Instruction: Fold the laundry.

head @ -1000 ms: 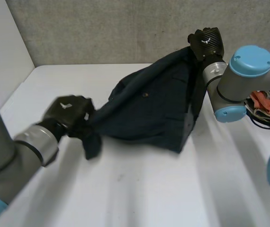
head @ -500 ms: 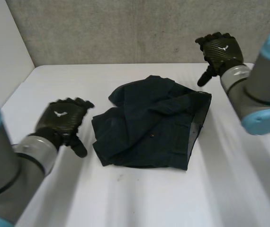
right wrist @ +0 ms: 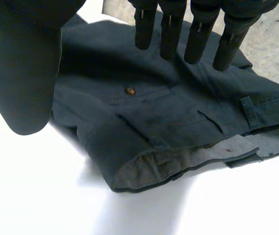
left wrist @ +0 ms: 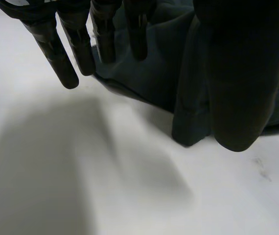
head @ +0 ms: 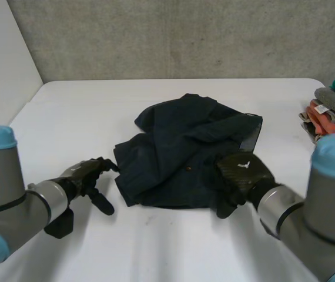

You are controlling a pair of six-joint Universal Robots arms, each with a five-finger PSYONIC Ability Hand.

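Observation:
A pair of dark navy shorts (head: 185,155) lies crumpled on the white table (head: 173,247), with a small button and a grey waistband lining showing. My left hand (head: 88,176) hovers open just off the shorts' left edge; in the left wrist view its straight fingers (left wrist: 63,54) hang above the table beside the shorts (left wrist: 164,63). My right hand (head: 241,176) is open above the shorts' near right corner. In the right wrist view its fingers (right wrist: 193,34) are spread over the shorts (right wrist: 164,112) and hold nothing.
A pile of folded laundry (head: 332,108) in orange, grey and teal sits at the table's right edge. A grey wall runs behind the table, and a white panel stands at the left.
Both hands let go of the shorts, which dropped crumpled onto the table. The hands opened and came down toward the near side, the left by the left edge, the right over the near right corner.

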